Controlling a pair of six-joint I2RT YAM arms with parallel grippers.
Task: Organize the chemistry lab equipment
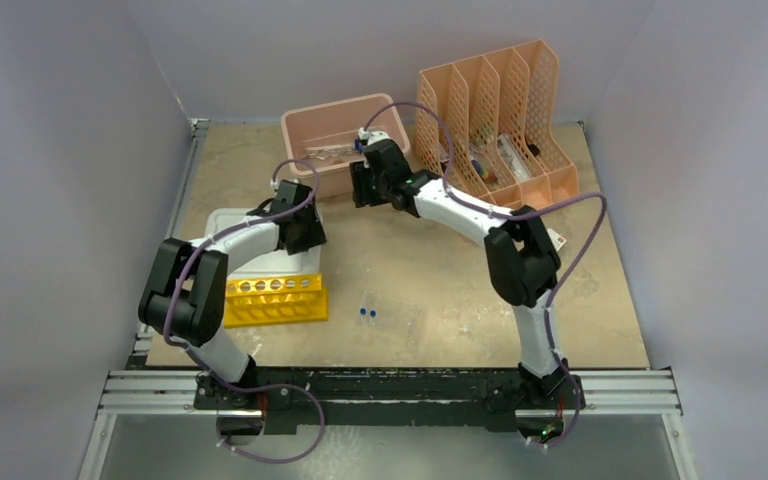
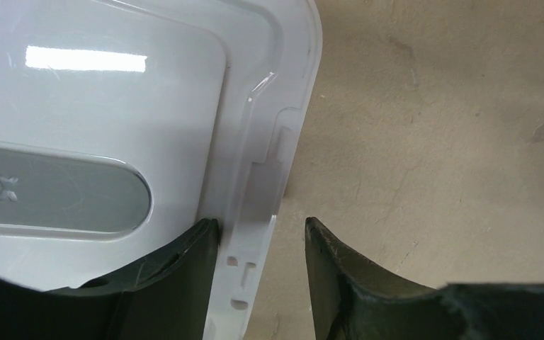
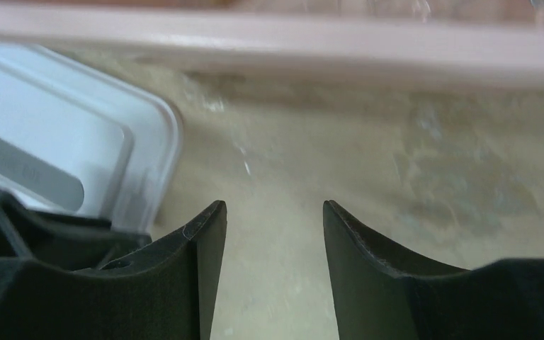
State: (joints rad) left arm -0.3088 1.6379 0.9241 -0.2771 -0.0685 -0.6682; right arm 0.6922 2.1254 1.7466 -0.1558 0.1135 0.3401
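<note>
Left gripper [image 2: 262, 225]: we see its jaws apart, straddling the pale lid's [image 2: 99, 92] right rim.
Right gripper [image 3: 274, 207]: jaws apart, nothing between, table [image 3: 397, 177] beneath.
Yellow rack [image 1: 273, 298]: lower left of the top view, just below the left gripper.
Blue-capped vials [image 1: 365, 313]: lower centre, well apart from both grippers.

My left arm [image 1: 245, 240] covers part of the white lid [image 1: 222, 218] and the yellow rack [image 1: 280, 300]. From the left wrist, the lid's letters [image 2: 0, 188] run off the edge. From the right wrist, the pink tub [image 3: 312, 35] is blurry. I can't tell what's inside it.
</note>
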